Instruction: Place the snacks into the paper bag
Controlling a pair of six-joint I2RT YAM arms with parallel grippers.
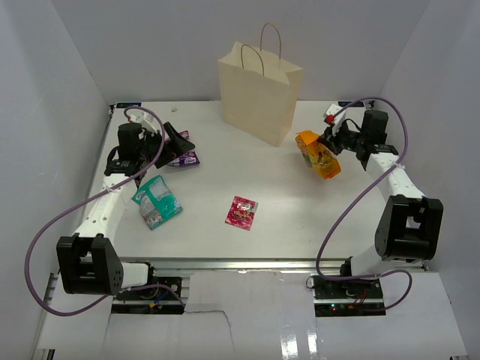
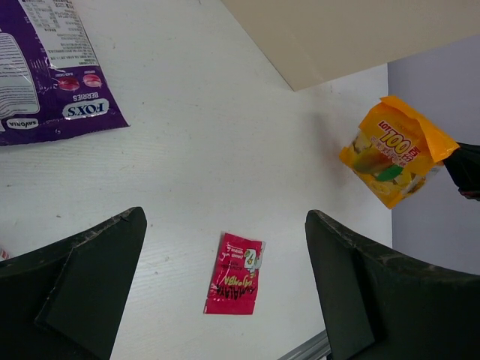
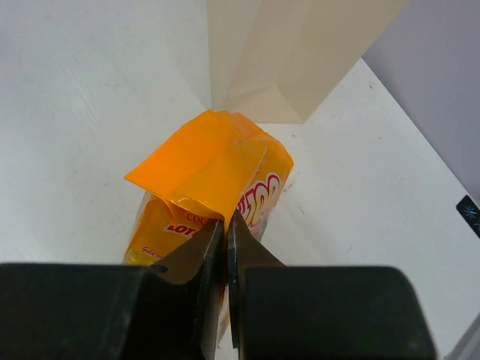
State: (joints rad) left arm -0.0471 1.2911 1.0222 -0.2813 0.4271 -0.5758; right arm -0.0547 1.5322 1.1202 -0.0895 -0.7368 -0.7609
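The cream paper bag [image 1: 259, 90] stands upright at the back centre; it also shows in the right wrist view [image 3: 292, 52]. My right gripper [image 1: 334, 139] is shut on the top edge of the orange-yellow snack bag [image 1: 317, 154] and holds it off the table right of the paper bag; its pinched fold shows in the right wrist view [image 3: 206, 176] and it also shows in the left wrist view [image 2: 394, 150]. My left gripper [image 1: 174, 140] is open and empty above the purple-and-white pack [image 1: 185, 159]. The teal-and-white pack [image 1: 156, 201] and the red-pink sachet [image 1: 241, 212] lie flat.
White walls close in the table on the left, back and right. The metal rail [image 1: 247, 264] runs along the front edge between the arm bases. Grey-purple cables [image 1: 45, 232] loop beside both arms.
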